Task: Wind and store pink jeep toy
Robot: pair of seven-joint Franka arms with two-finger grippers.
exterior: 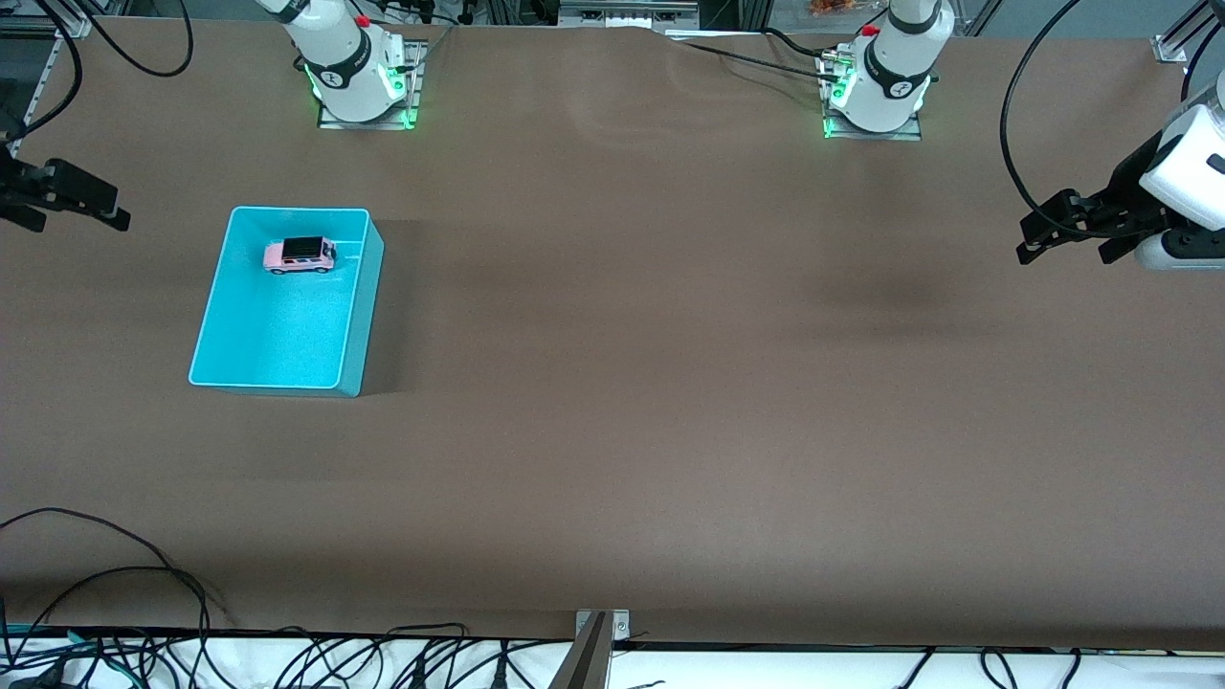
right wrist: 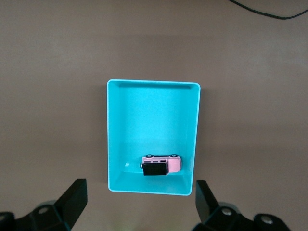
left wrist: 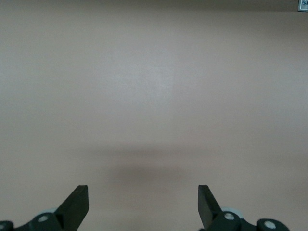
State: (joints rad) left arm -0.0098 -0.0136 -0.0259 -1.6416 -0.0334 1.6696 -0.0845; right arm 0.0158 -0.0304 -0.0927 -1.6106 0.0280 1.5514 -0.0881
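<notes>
Pink and boxy, the jeep [exterior: 300, 255] is a tiny toy car with a flat black roof, dark wheels and a row of small side windows; it stands on its wheels inside the bin [exterior: 215, 316], broadside to the front camera. It sits in the end of the bin farther from that camera, close to the end wall there. The bin is a turquoise rectangular tub of smooth plastic with rounded corners, a thin lighter rim and plain upright walls, and it dwarfs the jeep. The surface is a matte brown sheet, even and unpatterned. The right end effector [right wrist: 140, 204] hangs over the surface beside the bin, fingers apart and holding nothing. The left end effector [left wrist: 143, 207] waits well apart from the bin over bare surface, fingers likewise spread and empty.
</notes>
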